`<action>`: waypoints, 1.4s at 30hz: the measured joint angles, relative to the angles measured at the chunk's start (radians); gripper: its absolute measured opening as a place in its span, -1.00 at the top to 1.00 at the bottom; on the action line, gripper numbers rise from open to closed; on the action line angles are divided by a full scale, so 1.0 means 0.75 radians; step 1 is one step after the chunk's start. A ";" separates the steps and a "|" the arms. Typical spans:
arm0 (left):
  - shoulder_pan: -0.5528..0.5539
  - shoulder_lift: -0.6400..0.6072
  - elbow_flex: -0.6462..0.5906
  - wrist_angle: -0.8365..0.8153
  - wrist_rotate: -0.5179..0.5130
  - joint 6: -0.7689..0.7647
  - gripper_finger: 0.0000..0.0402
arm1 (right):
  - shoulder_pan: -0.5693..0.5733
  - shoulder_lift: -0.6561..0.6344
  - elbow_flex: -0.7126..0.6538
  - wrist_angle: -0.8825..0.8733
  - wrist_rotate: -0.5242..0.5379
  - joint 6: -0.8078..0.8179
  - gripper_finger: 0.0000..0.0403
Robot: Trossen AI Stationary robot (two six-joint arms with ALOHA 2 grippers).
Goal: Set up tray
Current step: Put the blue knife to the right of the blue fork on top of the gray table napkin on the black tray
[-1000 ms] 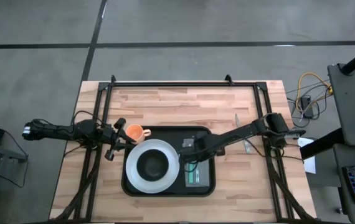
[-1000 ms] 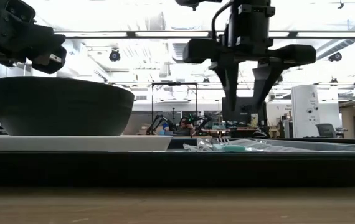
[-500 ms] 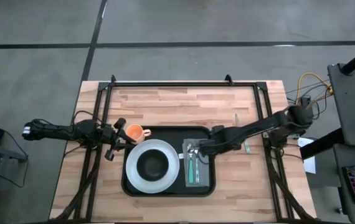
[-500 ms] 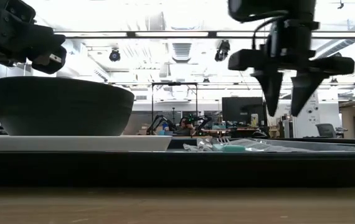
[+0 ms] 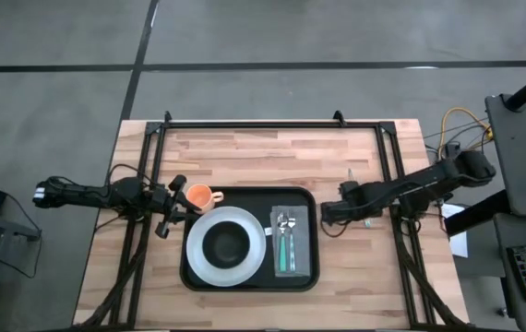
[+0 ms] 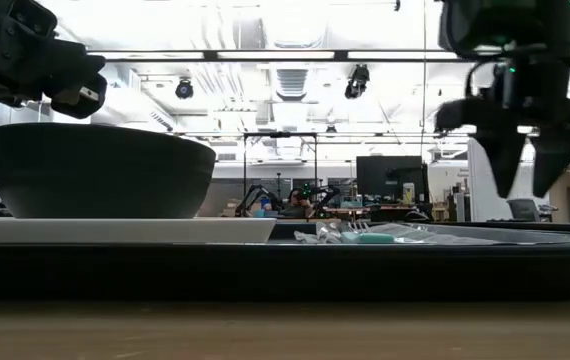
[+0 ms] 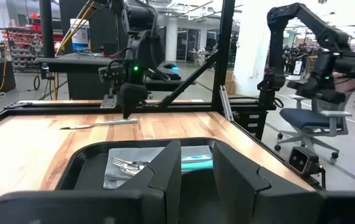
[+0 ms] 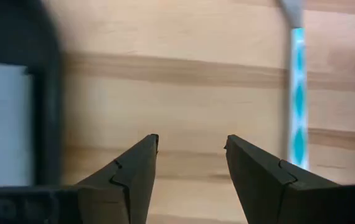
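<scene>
A wooden table [image 5: 245,157] fills the centre of the overhead frame, with the black tray [image 5: 250,279] lying in its lower middle, long side running left to right. On the left half of the tray sits a white plate [image 5: 208,263] carrying a dark bowl [image 5: 226,244]; at table height the bowl [image 6: 100,170] looms at the left of the frame above the plate's pale edge [image 6: 115,230]. On the right half of the tray lies a grey napkin [image 5: 291,263] with a fork and spoon, teal-handled, laid on top [image 5: 285,242]. An orange cup [image 5: 198,195] stands on the tray just inside its upper-left corner.

The right arm reaches in from the right edge of the overhead frame. The right gripper [image 5: 329,212] hangs above bare wood just right of the tray, its fingers [image 8: 134,171] parted with nothing between them. Beside it on the wood lies a knife with a teal handle [image 5: 366,219], also seen running down the right side of the wrist frame [image 8: 297,93].

The left gripper [image 5: 163,205] sits at the tray's upper-left corner beside the orange cup, fingers [image 7: 165,171] set narrowly apart; it grips nothing.
</scene>
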 joint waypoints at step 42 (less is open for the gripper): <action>0.000 0.000 0.000 0.001 0.000 0.000 0.63 | -0.358 -0.327 -0.361 -0.002 -0.115 -0.294 0.12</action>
